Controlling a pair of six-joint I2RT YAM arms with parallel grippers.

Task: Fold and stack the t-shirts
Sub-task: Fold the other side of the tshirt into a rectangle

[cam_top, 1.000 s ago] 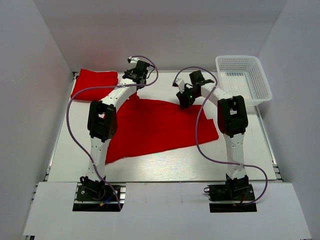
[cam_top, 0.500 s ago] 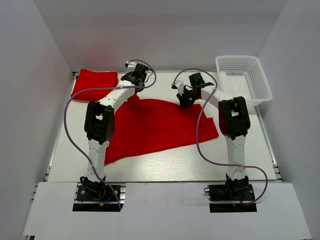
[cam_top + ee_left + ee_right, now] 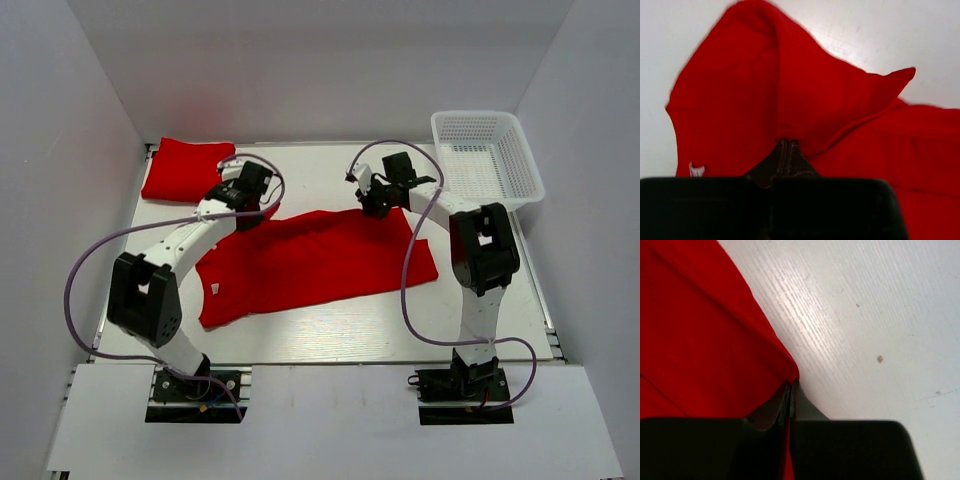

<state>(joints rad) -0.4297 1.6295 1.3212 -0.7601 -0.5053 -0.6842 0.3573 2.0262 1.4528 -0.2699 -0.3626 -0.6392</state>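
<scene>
A red t-shirt lies spread across the middle of the table, its white neck tag near the left end. My left gripper is shut on the shirt's far left edge; the cloth hangs bunched from its jaws, with the white tag at lower left. My right gripper is shut on the shirt's far right edge, pinched between the fingertips. A second red t-shirt lies folded at the far left corner.
A white plastic mesh basket stands at the far right corner. White walls close in the table on three sides. Purple cables loop over both arms.
Both grippers are now shut on the far edge of the shirt, which still lies spread much as before. The left arm swung left and lower.
</scene>
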